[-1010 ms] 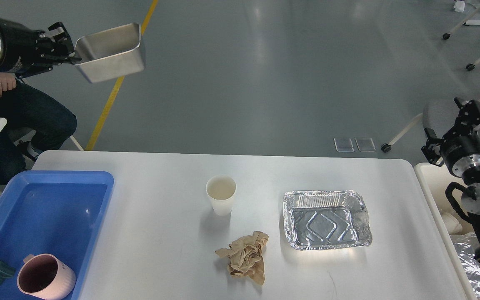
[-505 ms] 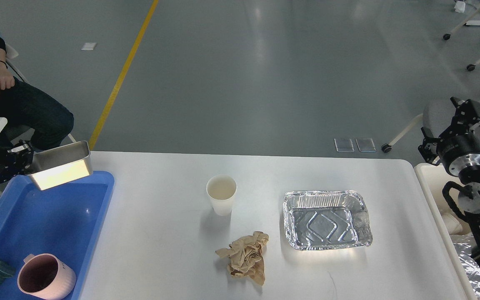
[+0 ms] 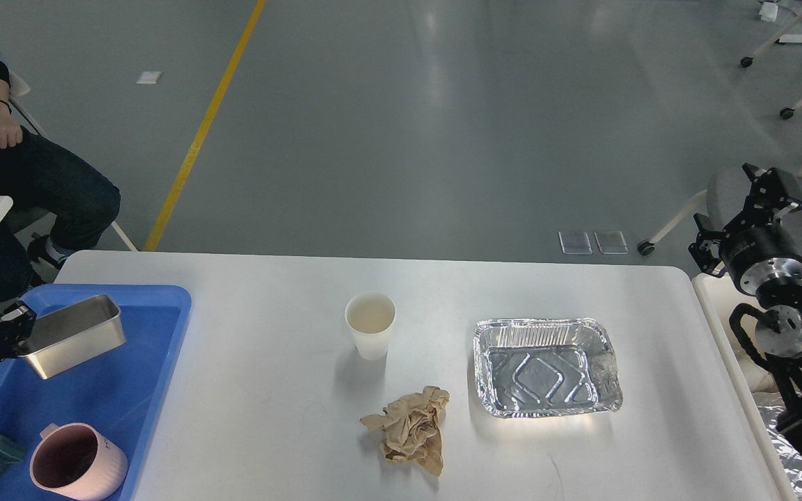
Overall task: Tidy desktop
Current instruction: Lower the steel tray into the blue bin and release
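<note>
The left gripper (image 3: 17, 328) is clamping the near rim of the steel pan (image 3: 75, 335), which a second ago was hanging high over the floor and is now sinking into the blue tray (image 3: 171, 327), tilted, just beyond the pink mug (image 3: 75, 462). Judging by this, release comes next. Off to that gripper's right, the desktop (image 3: 269, 431) is still carrying crumpled paper (image 3: 411, 430), a paper cup (image 3: 370, 324) and a foil tray (image 3: 546, 366). Farthest right, the right gripper (image 3: 766, 182) is hovering empty; it is parted.
</note>
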